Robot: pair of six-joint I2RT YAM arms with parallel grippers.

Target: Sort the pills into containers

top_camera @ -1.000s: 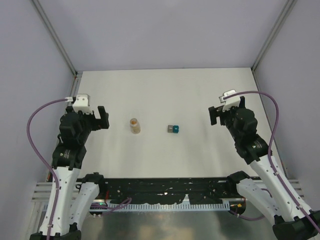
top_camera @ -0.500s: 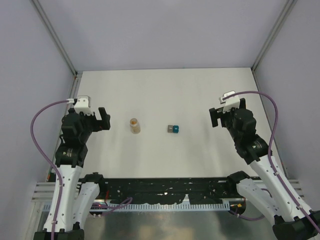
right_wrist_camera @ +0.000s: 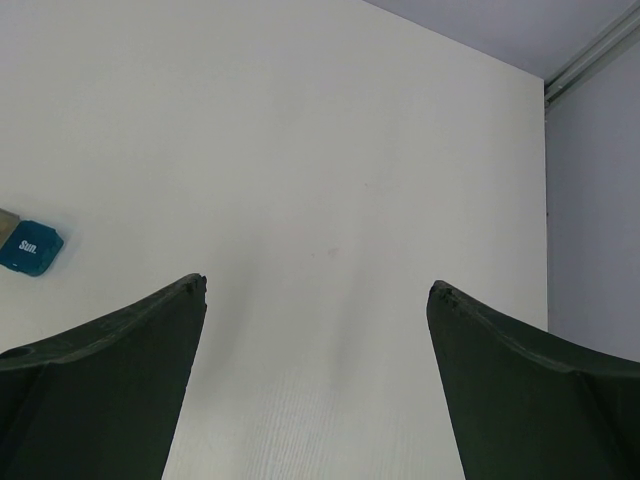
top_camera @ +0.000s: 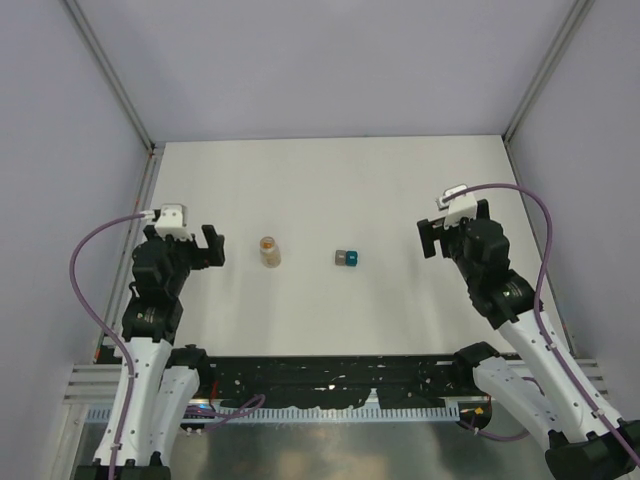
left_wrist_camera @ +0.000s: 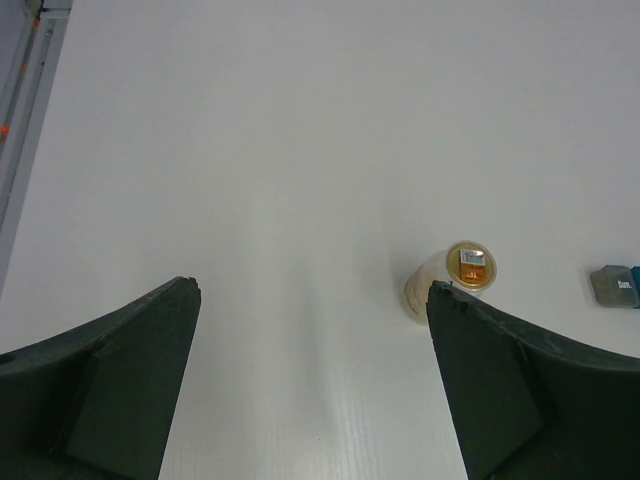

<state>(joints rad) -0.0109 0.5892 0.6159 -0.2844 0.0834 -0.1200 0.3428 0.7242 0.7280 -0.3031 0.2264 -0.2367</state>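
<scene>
While your left gripper (top_camera: 208, 247) hangs at the left side of the table (top_camera: 330, 180) with its jaws spread wide and nothing between them, look just to its right: the small clear pill bottle (top_camera: 269, 252) stands upright, its mouth open to the ceiling, and the left wrist view shows something orange sitting inside (left_wrist_camera: 471, 268), though I can't tell you how many pills that is. Moving on toward the middle, the two little pill-box cells sit touching each other, a grey one (top_camera: 341, 257) and a teal one (top_camera: 352, 258), the teal lid marked "Sun." (right_wrist_camera: 29, 246); both look closed, so what they hold is hidden. No loose pills show on the white surface. Over on the right, your right gripper (top_camera: 434, 236) is likewise wide apart and carrying nothing, well clear of the boxes. Both arms flank the goods, which leaves either free to reach in, I'd judge.
</scene>
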